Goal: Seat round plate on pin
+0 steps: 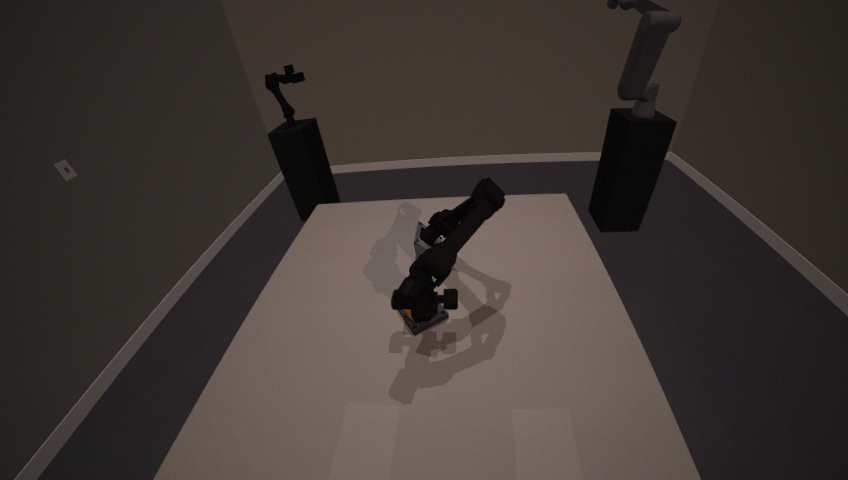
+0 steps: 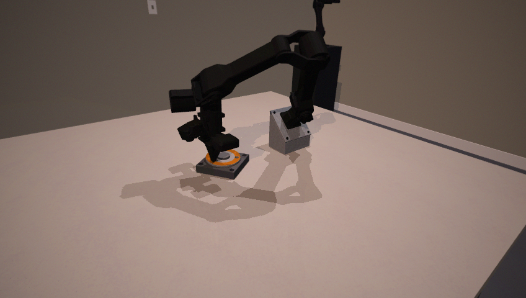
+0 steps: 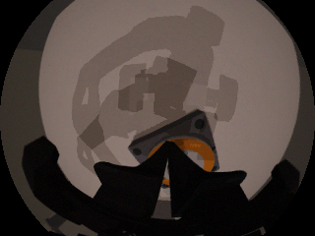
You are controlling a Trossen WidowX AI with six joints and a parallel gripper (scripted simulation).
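Hand (image 2: pixel 214 155) clenched, empty, tip down on the near-left rim of the orange plate (image 2: pixel 232 158); plate on its grey base (image 2: pixel 236 168).

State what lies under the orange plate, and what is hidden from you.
Under the orange plate sits the dark square base, with corner holes showing. The shut hand covers the plate's near-left edge, so the pin and tab cannot be seen.

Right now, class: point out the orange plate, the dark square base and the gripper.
Orange plate (image 2: pixel 236 158): exterior view, right side of ring.
Base (image 2: pixel 220 172): exterior view, front wall.
Gripper (image 2: pixel 214 156): exterior view, shut fingertips.
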